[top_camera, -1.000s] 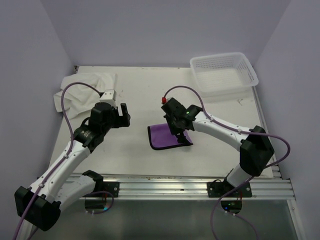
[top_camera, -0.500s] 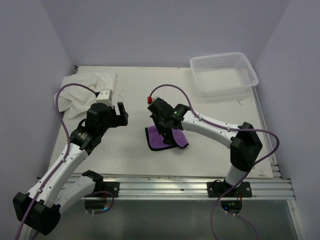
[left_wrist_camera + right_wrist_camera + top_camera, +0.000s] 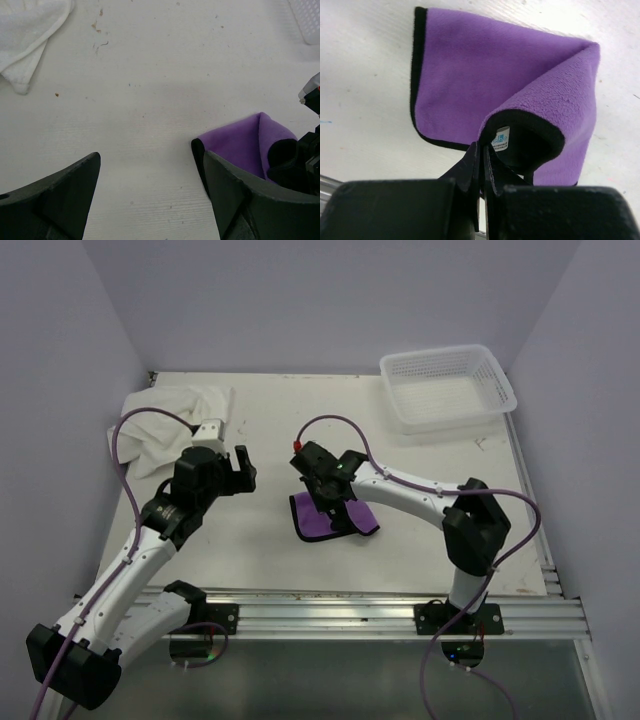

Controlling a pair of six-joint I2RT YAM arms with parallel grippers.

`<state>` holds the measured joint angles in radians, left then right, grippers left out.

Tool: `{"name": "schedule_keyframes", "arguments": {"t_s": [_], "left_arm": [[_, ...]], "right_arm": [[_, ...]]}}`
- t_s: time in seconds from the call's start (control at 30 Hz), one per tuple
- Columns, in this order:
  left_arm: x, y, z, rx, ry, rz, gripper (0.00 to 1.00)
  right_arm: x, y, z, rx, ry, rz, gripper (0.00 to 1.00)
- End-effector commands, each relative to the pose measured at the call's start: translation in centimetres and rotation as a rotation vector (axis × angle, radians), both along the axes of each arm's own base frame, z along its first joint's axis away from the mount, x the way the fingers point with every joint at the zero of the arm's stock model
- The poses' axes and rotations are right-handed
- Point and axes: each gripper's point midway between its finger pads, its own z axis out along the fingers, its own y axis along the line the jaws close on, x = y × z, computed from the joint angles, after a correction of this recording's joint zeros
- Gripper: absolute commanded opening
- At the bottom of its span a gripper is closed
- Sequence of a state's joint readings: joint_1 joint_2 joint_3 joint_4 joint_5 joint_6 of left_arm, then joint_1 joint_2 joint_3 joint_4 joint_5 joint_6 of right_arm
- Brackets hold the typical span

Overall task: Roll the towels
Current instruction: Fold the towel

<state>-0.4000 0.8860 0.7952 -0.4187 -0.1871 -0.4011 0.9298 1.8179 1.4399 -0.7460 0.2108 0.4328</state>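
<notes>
Right wrist: right gripper (image 3: 481, 150) pinched tight on purple towel (image 3: 470, 75) edge; its tag (image 3: 501, 138) illegible. Two towels, counting white towel (image 3: 170, 420). One basket (image 3: 497, 380). Left gripper (image 3: 150, 160) spread wide, empty.

Left gripper (image 3: 150, 160) spread wide above the table (image 3: 150, 75); purple towel (image 3: 235, 142) (edge curled up) right, white towel (image 3: 25, 30) top-left.

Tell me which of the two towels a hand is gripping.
The small purple towel in the middle: the right hand pinches its dark edge. The large white towel lies crumpled at the far left, untouched.
</notes>
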Motion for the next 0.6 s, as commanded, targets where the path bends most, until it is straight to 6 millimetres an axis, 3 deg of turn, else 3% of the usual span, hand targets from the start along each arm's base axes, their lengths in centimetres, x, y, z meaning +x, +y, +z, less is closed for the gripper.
{"name": "schedule_keyframes", "arguments": {"t_s": [0.0,0.13,0.43,0.53,0.57], "left_arm": [[0.5,0.1,0.6,-0.01,-0.032,0.008,0.88],[0.5,0.0,0.5,-0.01,-0.029,0.003,0.88],[0.3,-0.2,-0.5,-0.006,0.004,-0.01,0.88],[0.3,-0.1,-0.9,0.006,0.024,-0.004,0.88],[0.3,-0.1,-0.6,0.006,0.026,-0.006,0.88]], "right_arm": [[1.2,-1.8,3.9,-0.04,-0.114,-0.023,0.0],[1.3,-4.0,3.8,-0.116,-0.137,-0.044,0.0],[2.9,-9.2,1.2,-0.194,-0.101,-0.166,0.14],[3.6,-11.3,0.0,-0.187,-0.058,-0.213,0.27],[3.6,-11.5,0.1,-0.185,-0.061,-0.206,0.38]]}}
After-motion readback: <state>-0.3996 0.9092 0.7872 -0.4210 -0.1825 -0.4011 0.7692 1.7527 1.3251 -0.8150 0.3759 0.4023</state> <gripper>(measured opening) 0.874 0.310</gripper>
